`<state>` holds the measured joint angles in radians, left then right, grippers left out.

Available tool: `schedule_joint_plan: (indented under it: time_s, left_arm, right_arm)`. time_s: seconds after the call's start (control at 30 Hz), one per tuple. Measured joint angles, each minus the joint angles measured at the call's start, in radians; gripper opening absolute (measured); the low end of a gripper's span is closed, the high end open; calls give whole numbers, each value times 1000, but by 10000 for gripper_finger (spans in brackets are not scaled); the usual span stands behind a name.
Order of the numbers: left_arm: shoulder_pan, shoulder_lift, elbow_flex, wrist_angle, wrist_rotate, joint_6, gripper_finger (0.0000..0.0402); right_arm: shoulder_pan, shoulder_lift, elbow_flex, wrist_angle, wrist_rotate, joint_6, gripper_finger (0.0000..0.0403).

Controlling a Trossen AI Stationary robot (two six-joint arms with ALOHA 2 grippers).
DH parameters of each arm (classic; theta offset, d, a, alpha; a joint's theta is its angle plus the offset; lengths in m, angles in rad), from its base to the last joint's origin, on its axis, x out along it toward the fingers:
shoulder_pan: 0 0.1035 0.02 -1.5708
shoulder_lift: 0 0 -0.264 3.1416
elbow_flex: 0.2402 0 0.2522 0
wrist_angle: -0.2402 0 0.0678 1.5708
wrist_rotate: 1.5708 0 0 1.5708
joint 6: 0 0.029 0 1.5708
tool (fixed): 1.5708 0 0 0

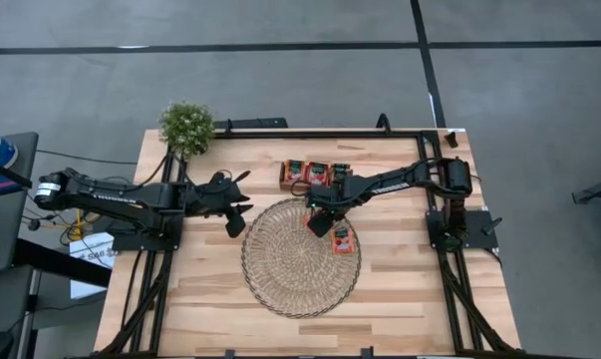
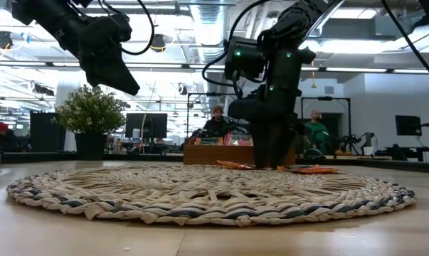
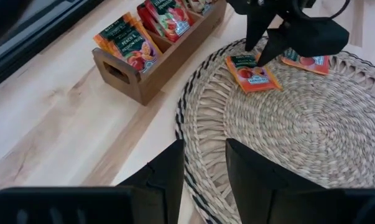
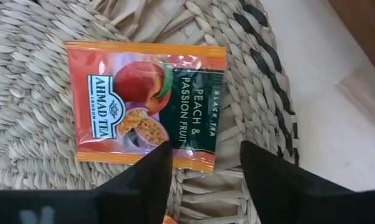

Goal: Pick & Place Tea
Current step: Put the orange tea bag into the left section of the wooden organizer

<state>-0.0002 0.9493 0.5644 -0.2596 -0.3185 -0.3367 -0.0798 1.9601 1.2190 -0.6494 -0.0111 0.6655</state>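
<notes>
The pale plank wooden table (image 1: 400, 299) carries a round woven straw mat (image 1: 280, 274), a wooden divided tray (image 1: 290, 179) of tea sachets, and a potted plant (image 1: 186, 126).

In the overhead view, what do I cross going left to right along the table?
Left gripper, hanging open beside the mat → woven mat → right gripper, open over a tea sachet on the mat → second tea sachet lying at the mat's right edge.

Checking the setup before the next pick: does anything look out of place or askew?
Nothing damaged or spilled. Two tea sachets lie flat on the woven mat, each at its own angle; the rest stand in the wooden tray.
</notes>
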Motion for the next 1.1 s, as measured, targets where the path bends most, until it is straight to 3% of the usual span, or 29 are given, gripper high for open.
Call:
schedule_joint_plan:
  time_s: [0.77, 1.1]
  left_arm:
    - [0, 0, 0, 0, 8, 11, 110]
    - [0, 0, 0, 11, 7, 11, 110]
  right_arm:
    - [0, -20, -5, -30, -4, -42, 8]
    - [1, -47, -8, -64, 10, -46, 2]
